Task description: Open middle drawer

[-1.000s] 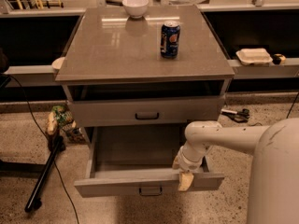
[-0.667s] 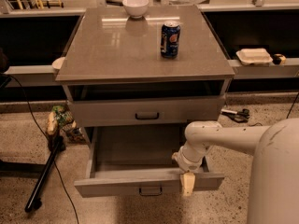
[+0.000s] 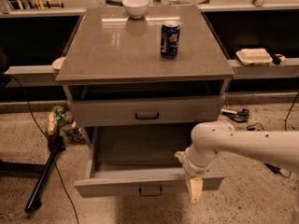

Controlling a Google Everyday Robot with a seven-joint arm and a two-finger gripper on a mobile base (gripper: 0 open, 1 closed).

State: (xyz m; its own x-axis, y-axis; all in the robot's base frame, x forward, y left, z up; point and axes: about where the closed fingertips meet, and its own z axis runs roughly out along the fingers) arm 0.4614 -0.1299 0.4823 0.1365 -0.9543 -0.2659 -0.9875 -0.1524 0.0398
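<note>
The middle drawer (image 3: 117, 185) is grey with a small dark bar handle (image 3: 150, 189). It stands pulled far out from the cabinet (image 3: 140, 55), and its inside shows empty. My gripper (image 3: 192, 183) hangs from the white arm (image 3: 243, 143) at the right part of the drawer's front edge, with a beige tip reaching down over the front. The drawer above (image 3: 147, 111) is closed. Any drawer below is hidden under the open one.
A blue soda can (image 3: 170, 39) and a white bowl (image 3: 135, 6) stand on the cabinet top. A black stand leg (image 3: 44, 181) and cables lie on the floor at left, next to a small bag (image 3: 60, 118). A white container (image 3: 253, 56) sits on the right ledge.
My gripper has shifted slightly right and up along the drawer's front. The drawer stays pulled out about as far as before.
</note>
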